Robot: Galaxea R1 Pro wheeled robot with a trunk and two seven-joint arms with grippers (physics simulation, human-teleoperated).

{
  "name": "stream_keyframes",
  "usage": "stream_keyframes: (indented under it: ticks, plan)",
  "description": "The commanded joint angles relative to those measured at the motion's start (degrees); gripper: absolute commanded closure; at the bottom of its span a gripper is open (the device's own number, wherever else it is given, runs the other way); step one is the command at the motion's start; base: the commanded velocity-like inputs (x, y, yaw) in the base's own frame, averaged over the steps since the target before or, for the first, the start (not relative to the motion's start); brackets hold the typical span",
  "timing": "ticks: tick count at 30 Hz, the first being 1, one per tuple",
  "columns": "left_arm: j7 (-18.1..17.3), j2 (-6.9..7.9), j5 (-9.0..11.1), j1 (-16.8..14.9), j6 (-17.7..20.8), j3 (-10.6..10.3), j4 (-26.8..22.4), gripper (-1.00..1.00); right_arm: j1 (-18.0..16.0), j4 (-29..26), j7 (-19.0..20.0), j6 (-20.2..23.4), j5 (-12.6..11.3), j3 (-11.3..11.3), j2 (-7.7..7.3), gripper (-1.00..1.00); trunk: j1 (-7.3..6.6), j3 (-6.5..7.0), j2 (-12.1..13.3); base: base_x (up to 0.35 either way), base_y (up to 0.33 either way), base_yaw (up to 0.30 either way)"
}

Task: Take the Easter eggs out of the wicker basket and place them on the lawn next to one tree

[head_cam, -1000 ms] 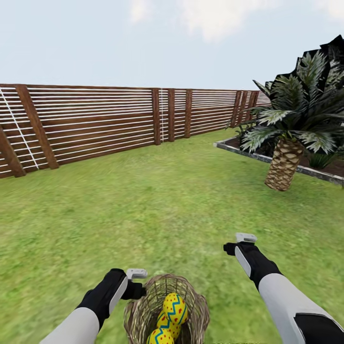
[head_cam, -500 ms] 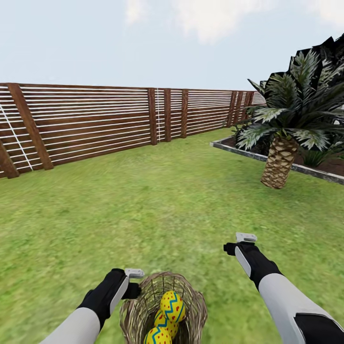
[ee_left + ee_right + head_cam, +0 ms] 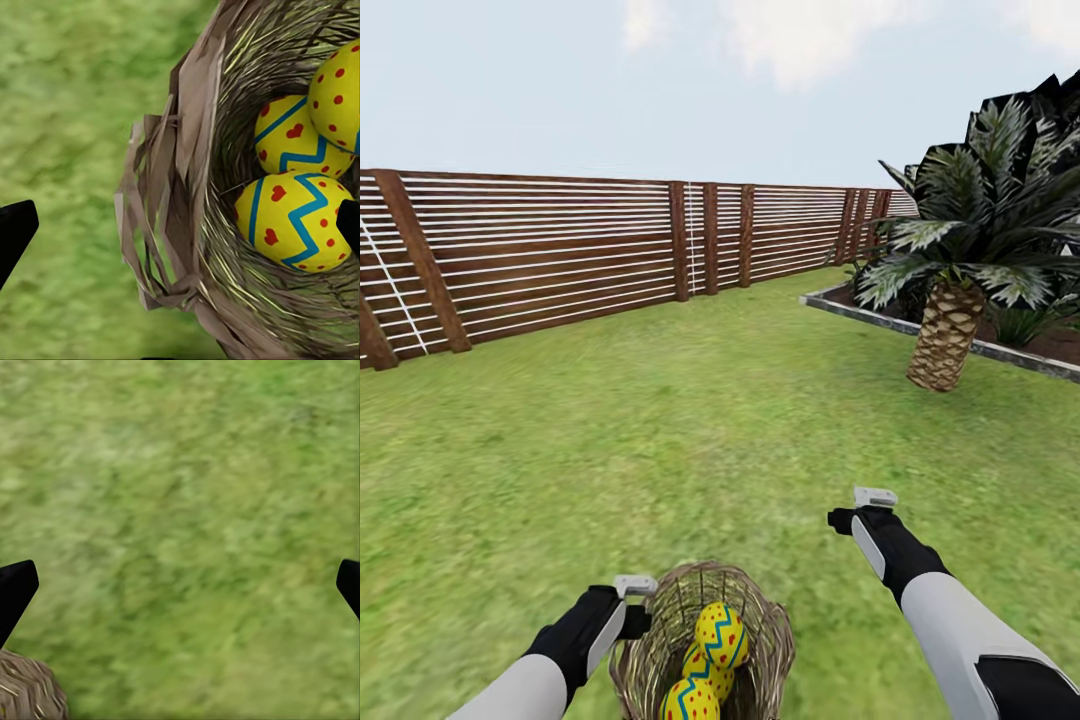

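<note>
The wicker basket (image 3: 660, 655) sits on the lawn (image 3: 660, 430) just in front of me, low in the head view. Three yellow Easter eggs (image 3: 722, 635) with blue zigzags and red dots lie inside it, shown close up in the left wrist view (image 3: 296, 217). My left gripper (image 3: 637, 605) is open at the basket's left rim (image 3: 187, 150), which lies between its fingers: one fingertip (image 3: 15, 229) over grass, the other over the eggs. My right gripper (image 3: 860, 510) hangs open over bare grass (image 3: 180, 510), to the right of the basket and beyond it. The tree is in view.
A brown slatted fence (image 3: 560, 250) runs along the back and left. At the right stands a palm (image 3: 945, 345) with a scaly trunk beside a stone-edged planting bed (image 3: 880, 312). Open grass lies between me and the fence. The basket's edge (image 3: 26, 690) shows in the right wrist view.
The whole head view swung slightly right at first, then held. My left gripper sank lower beside the basket's left rim. The right arm has not moved.
</note>
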Motion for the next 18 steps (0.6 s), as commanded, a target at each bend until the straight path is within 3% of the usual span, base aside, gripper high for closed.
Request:
stream_keyframes:
  ticks: [1, 18]
  plan:
    - [0.39, 0.03, 0.43, -0.02, 0.05, -0.13, 0.02, -1.00, -0.03, -0.09, -0.30, 0.23, -0.49, 0.03, 0.00, -1.00, 0.22, -0.24, -0.44, 0.000, 0.000, 0.000]
    - [0.31, 0.19, 0.52, -0.02, -0.36, 0.45, 0.04, -1.00, -0.01, -0.05, -0.30, 0.14, -0.40, -0.04, -0.08, -1.00, 3.95, -3.29, -7.26, 0.000, 0.000, 0.000]
